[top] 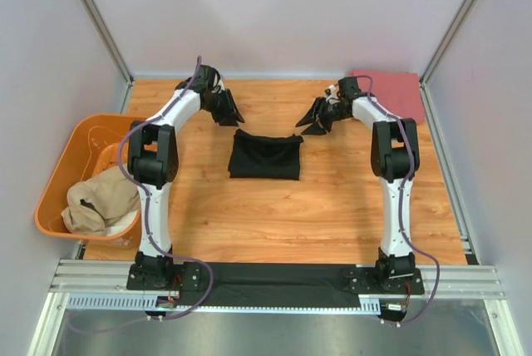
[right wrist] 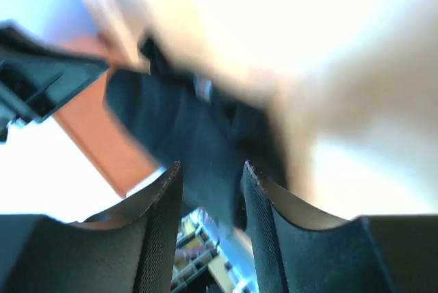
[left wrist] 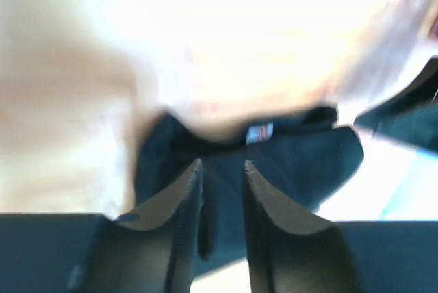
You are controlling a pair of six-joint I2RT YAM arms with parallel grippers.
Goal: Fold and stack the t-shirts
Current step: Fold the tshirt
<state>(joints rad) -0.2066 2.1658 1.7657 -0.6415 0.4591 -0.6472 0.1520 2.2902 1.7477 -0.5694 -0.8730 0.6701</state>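
**Wood bench, black shirt lying crosswise between two parted grippers**

A wood-grain bench (top: pixel 274 215) sits inside pale enclosure walls. The black t-shirt (top: pixel 265 155) lies near its middle, gathered into a rough rectangle whose long axis runs left to right, parallel to the near edge.

Both grippers hover just past the shirt's far side, toward the far edge of the bench. The left gripper (top: pixel 231 113) is off the shirt's far-left corner and the right gripper (top: pixel 309 123) off its far-right corner, about equally near. In each wrist view the fingers are parted and hold nothing, and the black cloth shows beyond the gap. From the left wrist the white neck label (left wrist: pixel 259 132) sits on the cloth's far rim.

So the shirt lies nearward of and below both sets of fingertips. Any next fold probably calls for each arm to come down and toward the near edge onto its own corner.

The pinkish-red t-shirt (top: pixel 391 90) lies flat at the far right corner, well apart from the black one. The tan t-shirt (top: pixel 100 202) is crumpled in the orange tub (top: pixel 62 160) off the left edge, not yet folded. By the look of it, stacking is unfinished.
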